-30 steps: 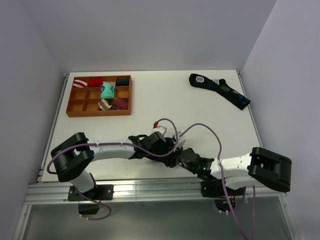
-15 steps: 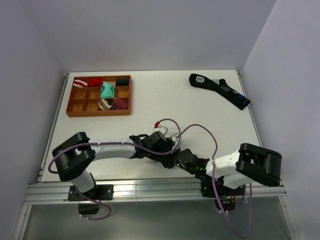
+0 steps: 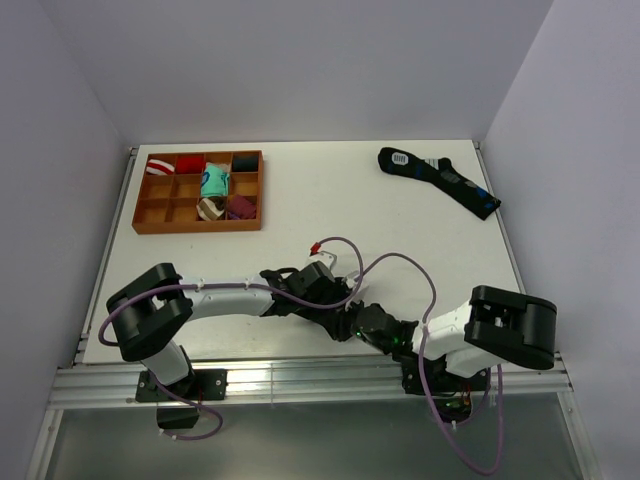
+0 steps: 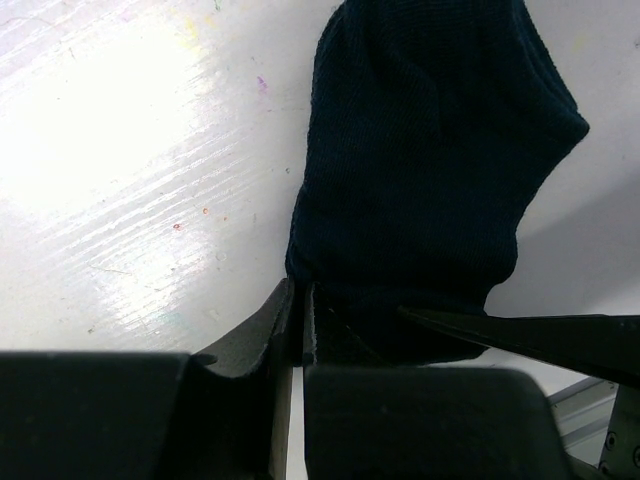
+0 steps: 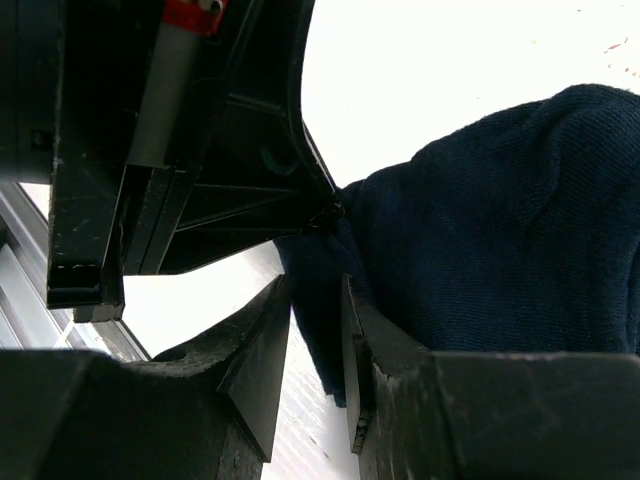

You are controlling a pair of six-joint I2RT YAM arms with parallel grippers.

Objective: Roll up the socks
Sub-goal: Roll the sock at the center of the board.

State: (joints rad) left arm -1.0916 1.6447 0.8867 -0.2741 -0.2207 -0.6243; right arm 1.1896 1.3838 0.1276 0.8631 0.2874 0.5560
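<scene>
The dark navy socks (image 4: 430,170) lie bunched on the white table, seen close up in both wrist views (image 5: 520,230). In the top view they are hidden under the two grippers, which meet near the table's front edge. My left gripper (image 4: 298,305) is shut on the socks' near edge; it also shows in the top view (image 3: 336,307). My right gripper (image 5: 315,320) is part open around a hanging flap of the same socks, right beside the left gripper's fingers (image 5: 240,200). It shows in the top view (image 3: 360,320) too.
An orange compartment tray (image 3: 140,222) with colourful sock bundles (image 3: 214,183) stands at the back left. A long black sock with blue patches and a white label (image 3: 440,180) lies at the back right. The table's front edge (image 3: 300,358) is just below the grippers.
The right arm's elbow has swung left and toward the base, and its gripper has edged left against the left gripper. The left arm has barely moved.
</scene>
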